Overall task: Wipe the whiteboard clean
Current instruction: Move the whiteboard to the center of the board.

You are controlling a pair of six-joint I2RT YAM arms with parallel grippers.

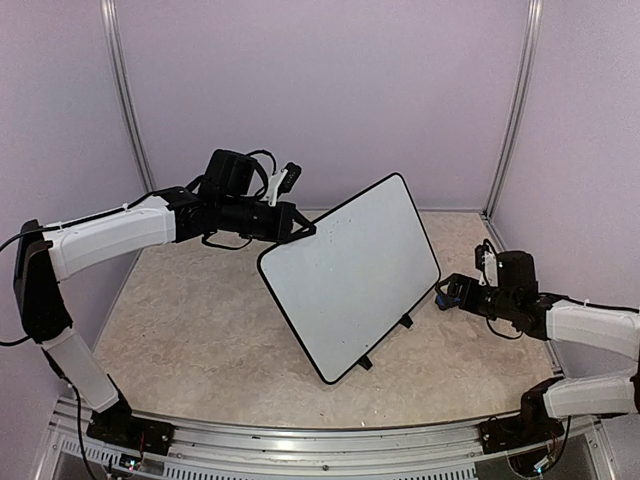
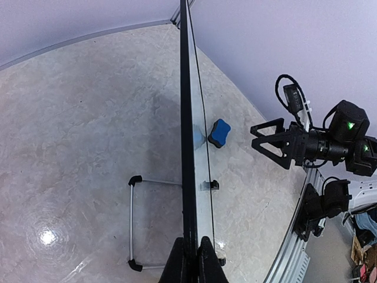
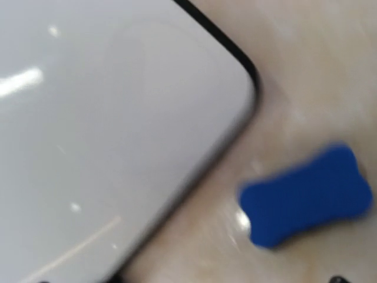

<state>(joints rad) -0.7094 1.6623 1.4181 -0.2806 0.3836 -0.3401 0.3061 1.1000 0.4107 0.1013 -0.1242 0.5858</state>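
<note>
- Two black clip feet (image 1: 405, 321) sat on the lower rim of the whiteboard (image 1: 350, 275), down at the tabletop (image 1: 180, 330).
- The whiteboard stood on its long edge near the middle of the tabletop, leaning back and turned at an angle, with its white face toward the near side.
- Behind the board, the left wrist view showed a thin wire stand (image 2: 131, 221) lying along the tabletop.
- The left gripper (image 1: 300, 232) was clenched on the board's upper left rim, its fingers pinching the thin black edge from both sides.
- The right gripper (image 2: 254, 137) was released, its jaws spread wide and holding nothing; it hung low over the tabletop near the board's right-hand corner, apart from the rim.
- A small blue eraser (image 3: 306, 197) lay flat on the tabletop just beside that rounded corner, not touching the board and under the right wrist camera.
- The right wrist view was blurred; the board's face there showed only glare and one faint streak.
</note>
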